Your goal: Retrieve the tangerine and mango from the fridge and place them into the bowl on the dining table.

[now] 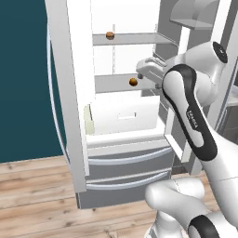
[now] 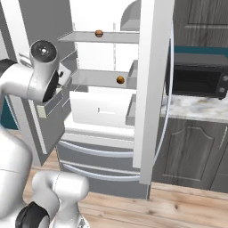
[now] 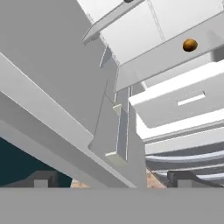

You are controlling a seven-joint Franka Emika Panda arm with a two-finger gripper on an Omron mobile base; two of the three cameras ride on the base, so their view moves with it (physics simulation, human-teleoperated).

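Two small round dark-orange fruits sit in the open white-and-grey fridge (image 1: 125,158): one on the upper shelf (image 1: 110,35), one, likely the tangerine (image 1: 133,82), near the middle shelf's front edge. The pincer (image 3: 111,180), wide open and empty, hangs outside; the tangerine lies ahead, toward the hand view's upper right.

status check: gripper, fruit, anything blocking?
Gripper open, empty, outside the open fridge. Small orange fruit on middle shelf, second one on shelf above. Nothing visible between hand and fruit.
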